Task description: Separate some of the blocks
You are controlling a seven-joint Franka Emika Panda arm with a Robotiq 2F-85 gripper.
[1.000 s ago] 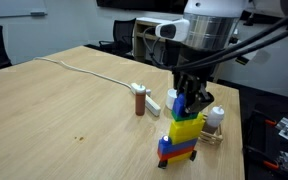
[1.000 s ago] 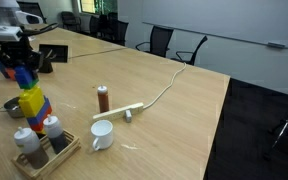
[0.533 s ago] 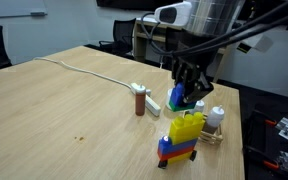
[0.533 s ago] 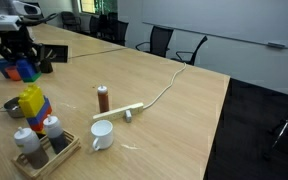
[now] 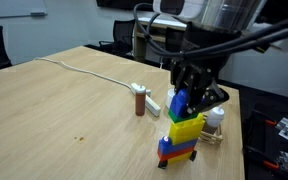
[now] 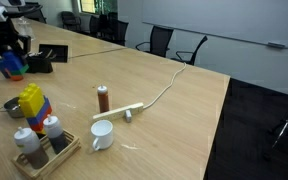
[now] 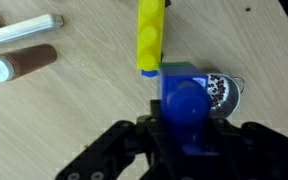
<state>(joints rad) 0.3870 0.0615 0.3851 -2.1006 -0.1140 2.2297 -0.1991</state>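
My gripper [image 5: 182, 102] is shut on a blue block [image 5: 178, 99] and holds it in the air, just above and beside the tower. The tower stands on the table with a yellow block [image 5: 187, 128] on top, a blue block [image 5: 172, 147] under it and a red piece [image 5: 180, 158] above a yellow base. In the other exterior view the gripper [image 6: 10, 60] holds the blue block [image 6: 12, 67] up and to the left of the tower [image 6: 30, 103]. In the wrist view the blue block [image 7: 188, 103] fills the gap between the jaws, and the yellow block [image 7: 151, 35] lies beyond it.
A brown cylinder [image 6: 103, 98] and a white cable strip [image 6: 126, 111] lie mid-table. A white cup [image 6: 101, 135] and a wooden tray with shakers [image 6: 46, 158] stand beside the tower. A small metal bowl [image 6: 14, 106] sits by it. The table edge is close behind the tower.
The gripper has pulled the top blue block off the tower and carried it up and sideways. The yellow block is now the tower's top.
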